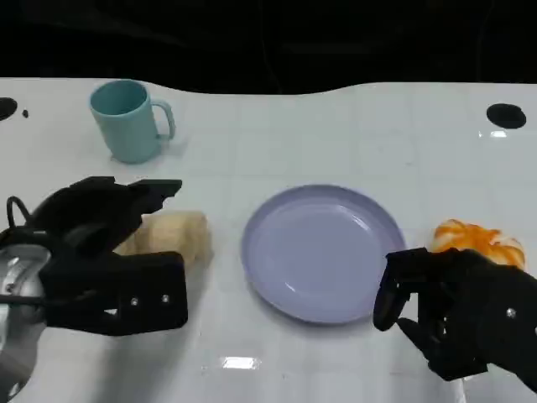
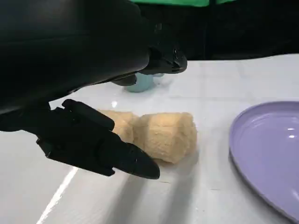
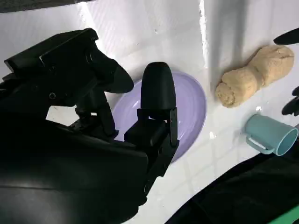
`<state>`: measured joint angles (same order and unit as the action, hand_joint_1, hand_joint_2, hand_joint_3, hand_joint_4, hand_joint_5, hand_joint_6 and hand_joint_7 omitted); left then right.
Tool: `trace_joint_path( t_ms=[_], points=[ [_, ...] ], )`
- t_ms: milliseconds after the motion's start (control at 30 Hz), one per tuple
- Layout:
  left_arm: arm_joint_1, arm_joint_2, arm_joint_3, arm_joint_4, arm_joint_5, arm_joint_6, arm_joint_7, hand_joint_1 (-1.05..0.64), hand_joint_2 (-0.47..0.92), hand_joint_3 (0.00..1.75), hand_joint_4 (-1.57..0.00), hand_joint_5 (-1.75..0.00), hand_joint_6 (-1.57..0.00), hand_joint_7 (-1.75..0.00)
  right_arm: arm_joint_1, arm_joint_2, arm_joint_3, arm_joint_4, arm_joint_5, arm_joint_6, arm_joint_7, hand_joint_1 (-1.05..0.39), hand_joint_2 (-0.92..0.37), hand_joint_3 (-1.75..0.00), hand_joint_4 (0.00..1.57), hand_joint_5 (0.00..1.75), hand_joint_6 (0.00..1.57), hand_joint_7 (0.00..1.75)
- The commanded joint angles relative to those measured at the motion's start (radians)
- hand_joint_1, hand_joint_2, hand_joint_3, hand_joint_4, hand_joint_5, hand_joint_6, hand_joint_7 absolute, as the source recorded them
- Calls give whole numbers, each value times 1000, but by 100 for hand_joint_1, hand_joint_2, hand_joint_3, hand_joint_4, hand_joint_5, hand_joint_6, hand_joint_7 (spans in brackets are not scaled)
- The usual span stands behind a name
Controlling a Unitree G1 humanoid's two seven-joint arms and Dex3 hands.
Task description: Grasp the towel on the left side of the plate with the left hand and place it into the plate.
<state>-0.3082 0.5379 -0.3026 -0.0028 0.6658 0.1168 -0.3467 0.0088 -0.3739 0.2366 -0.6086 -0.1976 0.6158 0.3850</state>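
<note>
Teal mug [image 1: 128, 119] upright at far left of white tabletop [image 1: 336, 134], handle to its right. Orange obj [image 1: 478, 242] near right edge. Black round spots [image 1: 506, 115] at far corners.

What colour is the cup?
The cup is light teal, clearest in the head view.

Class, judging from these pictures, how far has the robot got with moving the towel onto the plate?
Done: the left hand has neared the rolled towel, fingers open. In hand: the approach, since the towel lies on the table beside the plate; firm contact is not visible. Left: grip, lift, carry, and set it in the empty plate.
</note>
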Motion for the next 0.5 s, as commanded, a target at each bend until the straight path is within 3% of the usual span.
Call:
trace_joint_path(
  t_ms=[33,500],
  points=[
    [-60,-10,-43,103,53,-6,13,-50,86,0,-11,-42,-18,-1,2,-7,-3,-18,-6,9,-6,-3,-56,-107,73,174,70,140],
    [-377,-122,-245,701,145,-72,-20,-49,90,1,-20,-24,-24,-1,18,-1,2,-54,-7,44,-12,-3,-55,-110,74,175,71,141]
  ],
)
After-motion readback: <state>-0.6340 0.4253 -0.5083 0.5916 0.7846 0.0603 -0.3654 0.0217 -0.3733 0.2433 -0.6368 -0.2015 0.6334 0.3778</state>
